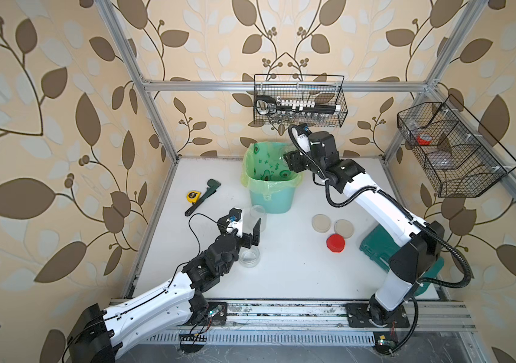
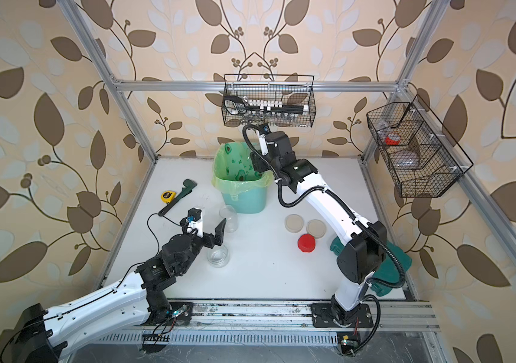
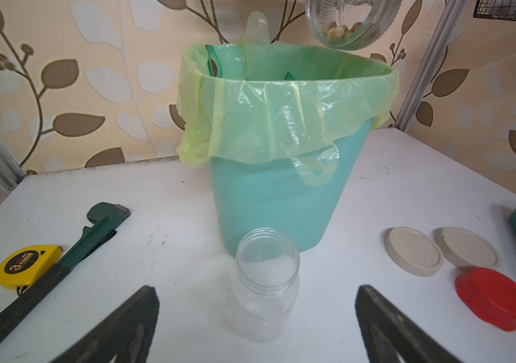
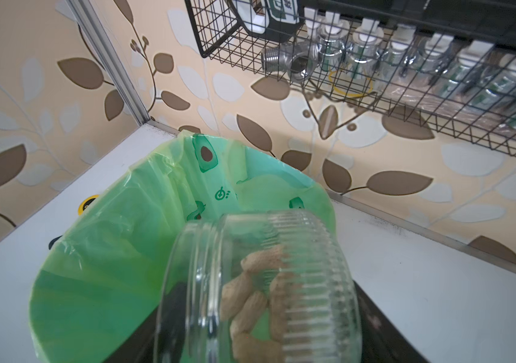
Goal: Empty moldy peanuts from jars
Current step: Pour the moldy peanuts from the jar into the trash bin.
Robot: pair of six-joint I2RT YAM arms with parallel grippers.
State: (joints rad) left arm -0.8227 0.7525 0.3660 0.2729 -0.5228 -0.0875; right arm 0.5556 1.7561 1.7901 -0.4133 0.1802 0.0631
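Ribbed squat clear glass jar, tipped over above the mint-green bin with green liner, sits pinched in the right end effector. Pale tan moldy peanuts lie inside it. Left end effector hangs spread wide, gripping nothing, just before the tall lidless clear jar, which stands empty on the white table near the bin.

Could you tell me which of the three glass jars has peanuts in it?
The squat jar that the right gripper holds tilted over the bin: peanuts show through its glass. The tall jar and the other squat jar stand empty on the table.
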